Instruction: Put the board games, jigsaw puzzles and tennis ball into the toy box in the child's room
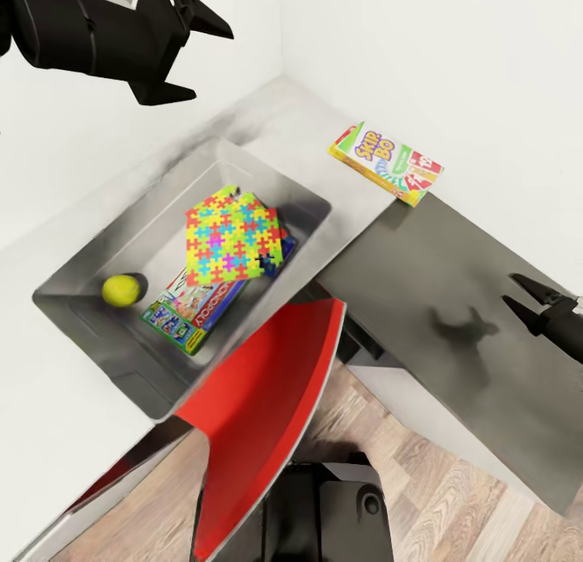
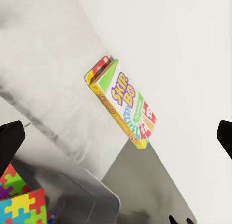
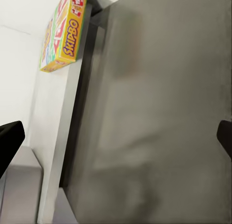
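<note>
A shallow light grey toy bin with sloping sides (image 1: 121, 246) is seen on the pale grey part of the L-shaped desk (image 1: 48, 400), and it is judged to hold most of the toys. Counted inside it are one small yellow-green tennis ball (image 1: 121, 290), one green-white-red flat Monopoly box (image 1: 190, 309), and a multicoloured jigsaw layer (image 1: 231, 236) lying over that box; whether one sheet or two are stacked there cannot be told, and a blue edge just beside it may belong to a second game box. One yellow-green-red Skip-Bo game box (image 1: 386, 163) is left outside, lying flat near the wall where the pale top meets the dark grey section (image 1: 437, 278). The left gripper (image 1: 202, 48) is held above the bin, spread wide and empty, probably for that box. The right gripper (image 1: 526, 299) is held over the dark section, likewise parted and holding nothing. A red chair back (image 1: 267, 416) stands against the desk.
</note>
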{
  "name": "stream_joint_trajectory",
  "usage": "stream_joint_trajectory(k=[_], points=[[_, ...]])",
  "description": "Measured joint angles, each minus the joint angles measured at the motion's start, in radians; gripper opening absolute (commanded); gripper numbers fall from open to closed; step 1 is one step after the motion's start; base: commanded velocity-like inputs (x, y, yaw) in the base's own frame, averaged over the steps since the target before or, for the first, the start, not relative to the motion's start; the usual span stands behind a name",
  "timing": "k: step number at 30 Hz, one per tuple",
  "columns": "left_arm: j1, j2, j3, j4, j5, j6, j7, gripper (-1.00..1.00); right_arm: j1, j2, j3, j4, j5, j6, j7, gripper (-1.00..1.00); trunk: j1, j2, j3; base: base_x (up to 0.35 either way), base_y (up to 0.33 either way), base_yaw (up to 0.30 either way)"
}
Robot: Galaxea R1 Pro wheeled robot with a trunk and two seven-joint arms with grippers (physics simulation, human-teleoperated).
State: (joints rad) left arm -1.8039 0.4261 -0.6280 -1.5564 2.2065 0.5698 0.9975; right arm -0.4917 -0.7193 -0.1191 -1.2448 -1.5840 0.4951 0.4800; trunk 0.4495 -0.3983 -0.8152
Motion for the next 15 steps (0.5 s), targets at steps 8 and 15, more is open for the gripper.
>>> stream_joint_trajectory(k=[8, 15], points=[[0.0, 0.0, -0.011, 0.002, 0.0, 0.0, 0.0, 1.0, 0.0, 0.0, -0.016, 0.0, 0.0, 0.0, 0.0, 1.0, 0.0, 0.0, 0.0, -0.054, -0.184, 0.0], [0.0, 0.0, -0.026, 0.003, 0.0, -0.001, 0.0, 1.0, 0.0, 0.0, -0.106, 0.0, -0.001, 0.004, 0.001, 1.0, 0.0, 0.0, 0.0, -0.018, -0.067, 0.009]])
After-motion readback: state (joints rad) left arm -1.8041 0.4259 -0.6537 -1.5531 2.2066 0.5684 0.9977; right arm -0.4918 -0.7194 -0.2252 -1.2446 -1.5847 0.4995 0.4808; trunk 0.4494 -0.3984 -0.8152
